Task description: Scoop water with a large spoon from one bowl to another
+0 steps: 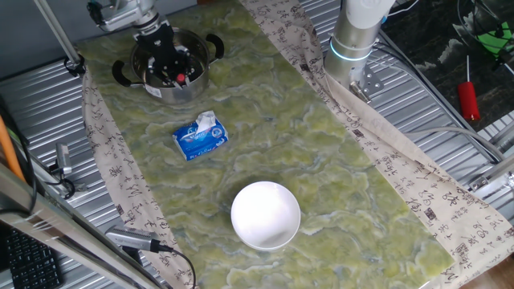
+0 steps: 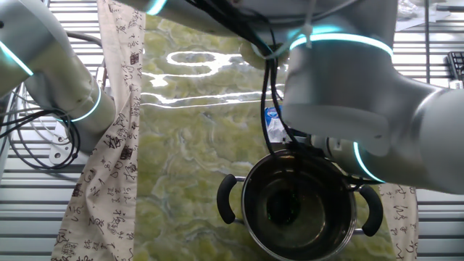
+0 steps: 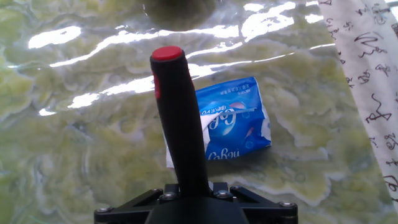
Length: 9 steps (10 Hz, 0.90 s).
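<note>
My gripper [image 1: 167,56] hangs over the steel pot [image 1: 170,84] at the table's far left corner. It is shut on the black handle of the large spoon [image 3: 180,118]. In the hand view the handle runs up from the gripper [image 3: 193,194] to its red tip [image 3: 167,53]. In the other fixed view the pot [image 2: 301,239] sits at the bottom, and a dark round shape inside it looks like the spoon's scoop [image 2: 283,206]. The arm hides the fingers there. The white bowl [image 1: 266,214] stands alone near the table's front.
A blue tissue pack [image 1: 201,135] lies between pot and bowl, seen also behind the handle as the tissue pack [image 3: 233,124]. A red-handled screwdriver [image 1: 468,100] lies off the cloth at the right. The arm's base [image 1: 353,40] stands at the back.
</note>
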Motion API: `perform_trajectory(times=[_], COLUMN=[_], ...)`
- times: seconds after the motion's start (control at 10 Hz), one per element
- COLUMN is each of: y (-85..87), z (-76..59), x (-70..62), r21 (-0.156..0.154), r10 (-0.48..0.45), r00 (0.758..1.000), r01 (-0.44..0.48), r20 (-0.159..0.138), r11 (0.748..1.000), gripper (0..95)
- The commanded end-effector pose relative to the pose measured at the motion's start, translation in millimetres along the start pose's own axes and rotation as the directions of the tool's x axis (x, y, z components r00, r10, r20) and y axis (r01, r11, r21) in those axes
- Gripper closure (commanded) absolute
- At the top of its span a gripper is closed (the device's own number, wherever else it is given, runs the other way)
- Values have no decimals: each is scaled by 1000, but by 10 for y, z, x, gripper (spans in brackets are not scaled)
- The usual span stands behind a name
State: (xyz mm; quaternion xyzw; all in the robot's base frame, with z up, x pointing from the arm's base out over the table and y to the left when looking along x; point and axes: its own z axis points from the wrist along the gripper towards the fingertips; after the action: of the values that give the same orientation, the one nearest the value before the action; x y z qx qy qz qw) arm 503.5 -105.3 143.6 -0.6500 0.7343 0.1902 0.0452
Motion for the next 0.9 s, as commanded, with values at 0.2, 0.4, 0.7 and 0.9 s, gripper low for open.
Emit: perform_trajectory(times=[0.2, 0.4, 0.7, 0.9], y=[-7, -9, -10, -12], z=[21, 27, 27, 25], x=[-2, -10, -11, -16], r21=[-31, -51, -74, -87], r10=[16, 28, 35, 35], r00=[1000, 999, 999, 999], r01=[-16, -29, -37, -37], r20=[-6, -16, -18, -18], r11=[999, 998, 997, 996], gripper=[950, 950, 950, 950])
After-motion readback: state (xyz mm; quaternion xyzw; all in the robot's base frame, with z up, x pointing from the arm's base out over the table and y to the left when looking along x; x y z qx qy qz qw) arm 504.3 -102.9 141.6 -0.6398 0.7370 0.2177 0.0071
